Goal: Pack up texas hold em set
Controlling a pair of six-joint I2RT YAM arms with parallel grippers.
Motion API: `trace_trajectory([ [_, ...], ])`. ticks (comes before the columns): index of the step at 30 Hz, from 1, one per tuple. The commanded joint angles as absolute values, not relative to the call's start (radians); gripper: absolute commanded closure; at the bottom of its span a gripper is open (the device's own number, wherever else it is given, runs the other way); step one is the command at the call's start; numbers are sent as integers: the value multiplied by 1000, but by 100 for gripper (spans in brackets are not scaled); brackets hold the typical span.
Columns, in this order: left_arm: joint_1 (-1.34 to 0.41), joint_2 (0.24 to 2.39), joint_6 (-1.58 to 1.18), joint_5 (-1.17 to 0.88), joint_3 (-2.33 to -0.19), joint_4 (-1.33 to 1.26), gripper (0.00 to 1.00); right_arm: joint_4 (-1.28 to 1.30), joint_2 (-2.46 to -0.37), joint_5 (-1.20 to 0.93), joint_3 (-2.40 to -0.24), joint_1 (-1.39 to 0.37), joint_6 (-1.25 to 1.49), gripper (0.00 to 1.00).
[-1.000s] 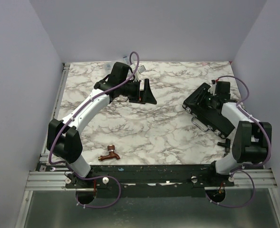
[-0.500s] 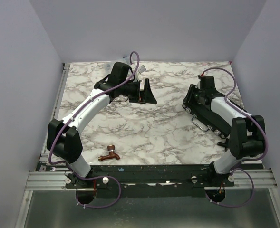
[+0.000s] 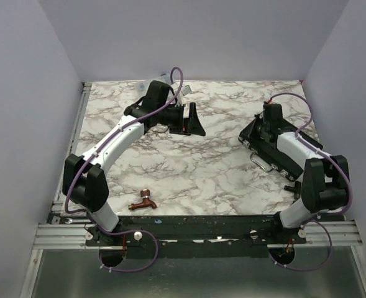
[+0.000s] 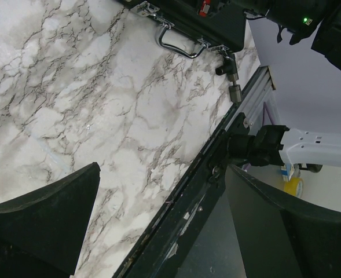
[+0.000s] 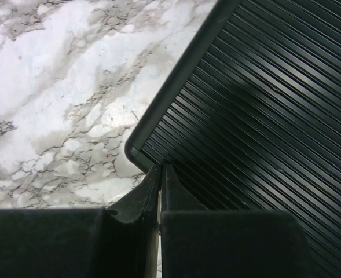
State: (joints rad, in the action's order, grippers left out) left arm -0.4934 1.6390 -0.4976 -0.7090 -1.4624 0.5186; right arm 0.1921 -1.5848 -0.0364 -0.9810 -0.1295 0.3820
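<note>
Right end effector closed at case corner.

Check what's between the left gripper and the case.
Only bare table lies between the left gripper, jaws open, and the case. The top and left wrist views both show it.

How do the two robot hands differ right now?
The left hand has its fingers spread wide; the right hand has them pressed together. The left hand is over bare marble table, away from the black case; the right hand's tips are at a corner of that case. Both have black fingers and hold nothing.
</note>
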Motion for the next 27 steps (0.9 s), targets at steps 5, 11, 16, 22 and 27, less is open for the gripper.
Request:
trace_trajectory([
  [5,-501,1639,-487,-732,-1486,525,11,314,-1531,-99,-797,-155,467,99],
  [11,-502,1641,-487,-731,-1486,523,11,302,-1518,-48,-764,-214,470,99],
  [16,-502,1640,-483,-727,-1488,526,11,305,-1499,-5,-723,-242,523,99],
  [22,-503,1641,-483,-728,-1488,527,11,294,-1446,53,-689,-297,537,99],
  [27,-504,1642,-481,-726,-1487,528,11,292,-1364,80,-716,-299,522,99],
])
